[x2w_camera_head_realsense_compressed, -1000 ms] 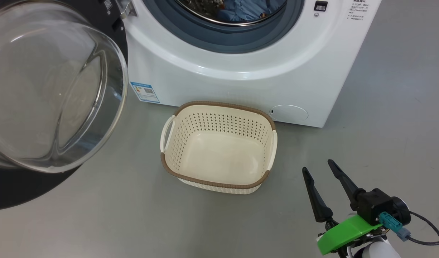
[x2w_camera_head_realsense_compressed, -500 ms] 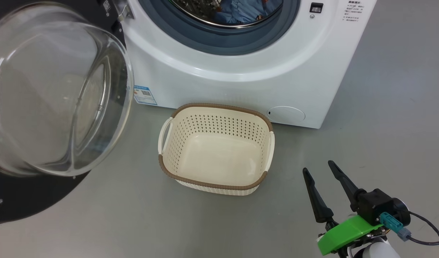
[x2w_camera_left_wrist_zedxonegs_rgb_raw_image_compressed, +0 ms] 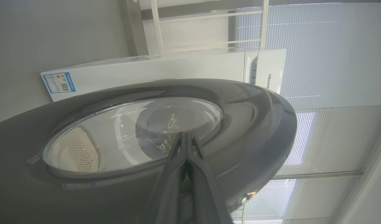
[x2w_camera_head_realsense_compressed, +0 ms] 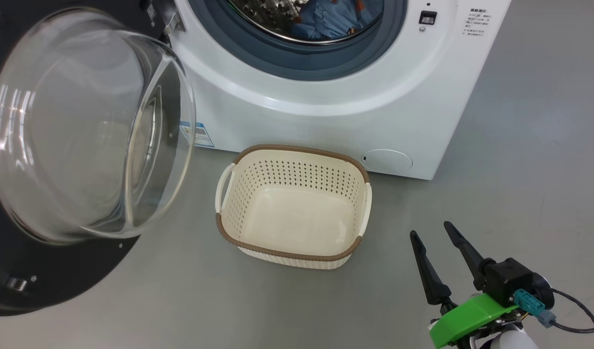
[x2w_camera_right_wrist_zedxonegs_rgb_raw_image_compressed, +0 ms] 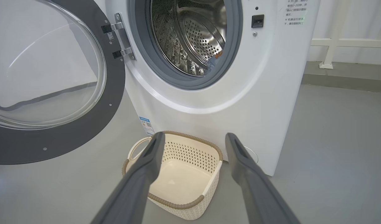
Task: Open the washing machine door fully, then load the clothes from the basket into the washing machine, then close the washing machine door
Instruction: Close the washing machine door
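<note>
Your right tool (x2w_camera_head_realsense_compressed: 430, 229) stands spread, right of the cream perforated plastic basket (x2w_camera_head_realsense_compressed: 297, 148). Your left tool (x2w_camera_left_wrist_zedxonegs_rgb_raw_image_compressed: 185, 136), pressed together, faces the open black-rimmed round glass door (x2w_camera_head_realsense_compressed: 84, 131). The light blue clothes (x2w_camera_head_realsense_compressed: 326, 17) lie inside the white washing machine (x2w_camera_head_realsense_compressed: 326, 116).

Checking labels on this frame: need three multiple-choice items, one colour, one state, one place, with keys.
1. What colour is the basket rim?
A) blue
B) brown
C) green

2. What state is the right pincer in?
A) shut on the basket
B) shut, empty
C) open, empty

3. Where are the clothes?
A) in the basket
B) in the drum
C) in the right pincer

Key:
1 B, the rim is brown above cream walls.
2 C, its jaws stand apart with nothing between them.
3 B, blue fabric lies in the drum and the basket is empty.
</note>
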{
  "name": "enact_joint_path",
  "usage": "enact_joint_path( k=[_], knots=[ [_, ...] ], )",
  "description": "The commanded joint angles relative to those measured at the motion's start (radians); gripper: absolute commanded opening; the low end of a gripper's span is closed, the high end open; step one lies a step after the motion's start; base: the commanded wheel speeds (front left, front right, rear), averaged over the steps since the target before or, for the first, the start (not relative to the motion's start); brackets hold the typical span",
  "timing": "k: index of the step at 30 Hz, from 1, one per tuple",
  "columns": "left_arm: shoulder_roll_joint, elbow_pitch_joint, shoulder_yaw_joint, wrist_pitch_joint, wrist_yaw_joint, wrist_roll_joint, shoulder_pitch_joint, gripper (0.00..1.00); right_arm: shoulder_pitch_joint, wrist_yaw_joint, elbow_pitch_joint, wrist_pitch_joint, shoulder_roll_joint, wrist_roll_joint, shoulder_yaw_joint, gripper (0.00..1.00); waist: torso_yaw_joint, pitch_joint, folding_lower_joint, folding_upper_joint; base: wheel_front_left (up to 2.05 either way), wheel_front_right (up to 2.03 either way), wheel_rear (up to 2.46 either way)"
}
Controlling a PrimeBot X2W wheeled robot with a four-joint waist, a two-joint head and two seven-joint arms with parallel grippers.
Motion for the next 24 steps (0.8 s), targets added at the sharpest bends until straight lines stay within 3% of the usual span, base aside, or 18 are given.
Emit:
enact_joint_path(
  k=[1,8,15,24],
  knots=[
    [0.039,-0.046,0.02,0.031,-0.003,-0.011,0.016,0.0,0.0,0.002,-0.017,-0.005,0.004,0.006,0.027,1.0,-0.001,-0.003,0.0,0.0,0.0,0.0,0.0],
    [-0.021,-0.144,0.001,0.138,-0.003,-0.023,0.069,0.0,0.006,0.002,-0.01,-0.005,0.004,0.017,0.028,1.0,-0.007,-0.012,0.0,0.0,0.0,0.0,0.0],
    [-0.121,-0.296,-0.027,0.227,-0.003,-0.051,0.123,0.0,0.025,0.002,-0.009,-0.005,0.004,0.017,0.032,1.0,-0.013,-0.025,0.0,0.0,0.0,0.0,0.0],
    [-0.228,-0.433,-0.065,0.269,-0.003,-0.062,0.175,0.0,0.03,0.002,-0.012,-0.005,0.004,0.025,0.034,1.0,-0.025,-0.027,0.0,0.0,0.0,0.0,0.0]
  ],
)
